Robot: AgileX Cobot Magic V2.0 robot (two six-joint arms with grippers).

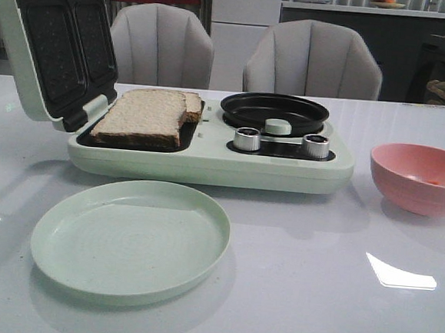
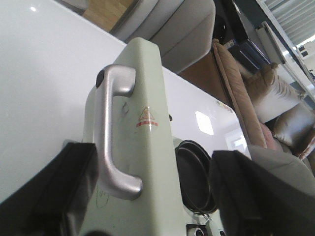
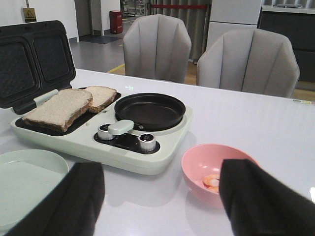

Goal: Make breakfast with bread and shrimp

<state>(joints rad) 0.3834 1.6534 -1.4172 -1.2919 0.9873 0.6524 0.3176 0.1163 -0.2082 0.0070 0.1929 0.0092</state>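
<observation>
- Left gripper [image 2: 147,196]: fingers part open, short of the raised lid [image 2: 142,147], its silver handle [image 2: 114,132] ahead of them, ungrasped.
- Right gripper [image 3: 162,196]: spread apart, empty; pink bowl [image 3: 216,172] with shrimp [image 3: 212,182] just ahead.
- Bread [image 3: 59,109] beyond, on the sandwich plate.

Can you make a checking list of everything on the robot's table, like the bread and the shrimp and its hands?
Surface: white glossy table, light glare.
Job's things: two slices of bread lying in the open breakfast maker, overlapping; shrimp in the pink bowl; black pan and green plate bare.
Clutter: nothing seen.
Grippers: left gripper part open, its fingers short of the raised lid's handle; right gripper open, short of the bowl.
Cables: nothing seen.
Surroundings: two grey chairs behind.
</observation>
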